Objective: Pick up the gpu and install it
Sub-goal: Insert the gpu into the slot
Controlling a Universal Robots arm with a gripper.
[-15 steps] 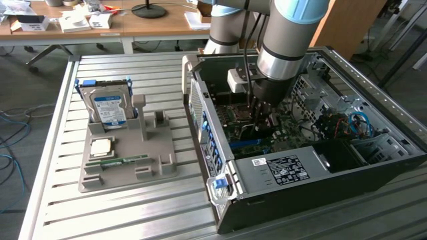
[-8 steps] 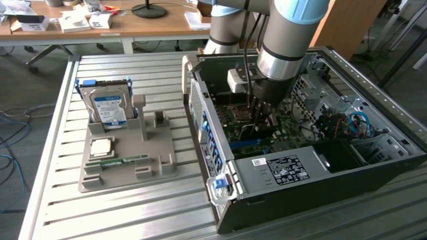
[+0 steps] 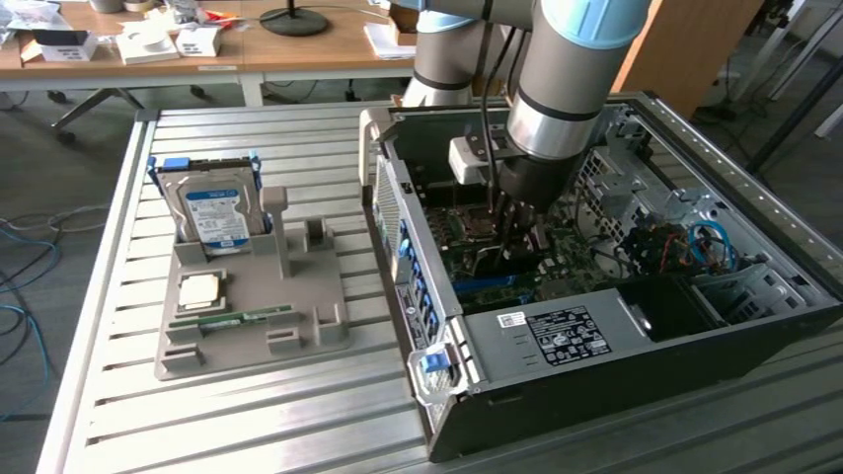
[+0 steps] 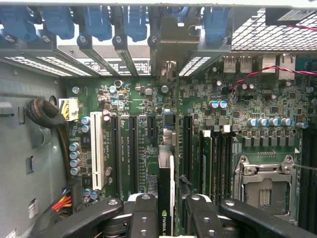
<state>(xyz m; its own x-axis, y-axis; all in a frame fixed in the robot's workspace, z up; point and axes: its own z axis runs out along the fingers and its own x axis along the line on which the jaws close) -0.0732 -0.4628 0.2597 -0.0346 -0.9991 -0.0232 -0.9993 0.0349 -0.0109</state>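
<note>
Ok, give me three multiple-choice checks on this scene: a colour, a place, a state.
1. The hard drive's label is: A red; B blue; C yellow.
2. The gripper is: A beside the hard drive; B raised clear of everything; C down inside the open computer case.
3. The gpu is: A clamped between the fingers; B lying beside the hard drive; C seated and released.
Answers: B, blue shows on its face; C, the arm reaches down over the motherboard; A, the card stands edge-on between both fingers.
</note>
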